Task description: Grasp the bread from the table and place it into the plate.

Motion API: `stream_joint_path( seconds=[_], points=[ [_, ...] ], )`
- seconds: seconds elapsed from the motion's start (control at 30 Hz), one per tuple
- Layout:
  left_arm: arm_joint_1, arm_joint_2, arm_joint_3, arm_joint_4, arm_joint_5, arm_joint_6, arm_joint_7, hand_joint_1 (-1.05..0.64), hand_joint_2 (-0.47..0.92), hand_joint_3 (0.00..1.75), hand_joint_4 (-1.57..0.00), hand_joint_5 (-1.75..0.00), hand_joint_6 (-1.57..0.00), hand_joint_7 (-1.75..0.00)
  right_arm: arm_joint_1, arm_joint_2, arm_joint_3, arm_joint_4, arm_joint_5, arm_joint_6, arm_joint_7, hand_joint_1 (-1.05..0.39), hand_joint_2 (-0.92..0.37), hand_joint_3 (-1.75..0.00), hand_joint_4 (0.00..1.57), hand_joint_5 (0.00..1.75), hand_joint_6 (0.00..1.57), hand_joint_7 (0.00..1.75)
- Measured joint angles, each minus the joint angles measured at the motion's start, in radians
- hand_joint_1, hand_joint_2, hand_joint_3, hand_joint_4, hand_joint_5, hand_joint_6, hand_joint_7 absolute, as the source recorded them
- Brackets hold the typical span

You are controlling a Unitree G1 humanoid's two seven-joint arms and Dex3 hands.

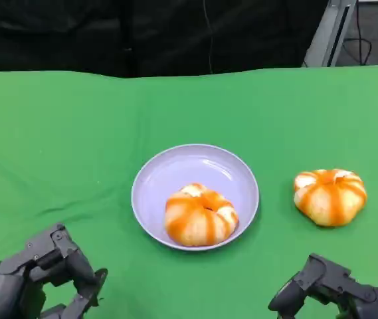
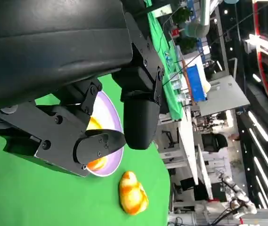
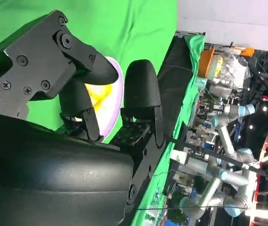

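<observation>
One bread roll (image 1: pixel 200 214) is already lying in the lilac plate (image 1: pixel 169 173); the second bread roll (image 1: pixel 329 196) is sitting on the green worktop (image 1: pixel 62 133), just ahead of the right hand (image 1: pixel 331 292). Both the right hand and the left hand (image 1: pixel 39 276) are holding nothing, fingers (image 3: pixel 141 89) nearly shut. A reach too shallow could be pushing the soft roll away instead of enclosing it.

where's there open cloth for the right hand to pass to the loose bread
Bare green cloth lies between the right hand and the loose bread, and between that bread and the plate. The plate's near half is crowded by another bread; its far half is bare.
</observation>
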State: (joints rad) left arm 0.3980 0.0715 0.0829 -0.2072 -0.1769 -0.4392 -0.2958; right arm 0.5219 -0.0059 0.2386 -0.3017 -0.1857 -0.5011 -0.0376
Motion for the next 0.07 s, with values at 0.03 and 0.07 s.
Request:
stream_joint_path(
  seconds=[0.03, 0.07],
  points=[
    [-0.002, 0.001, -0.001, 0.001, 0.0, -0.001, 0.0, -0.08, 0.59, 0.81, -0.81, -1.75, -0.67, -1.68, 0.0, 0.0, 0.0, 0.0, 0.0, 0.0, 0.0, -0.12, -0.4, -1.19, 0.7, 1.58, 0.76, 1.3],
    [-0.004, 0.001, -0.001, 0.003, 0.0, -0.002, 0.0, -0.07, 0.57, 0.85, -0.81, -1.75, -0.67, -1.68, -0.001, 0.0, 0.0, 0.0, 0.0, 0.0, 0.0, -0.12, -0.4, -1.19, 0.7, 1.58, 0.76, 1.3]
  ],
)
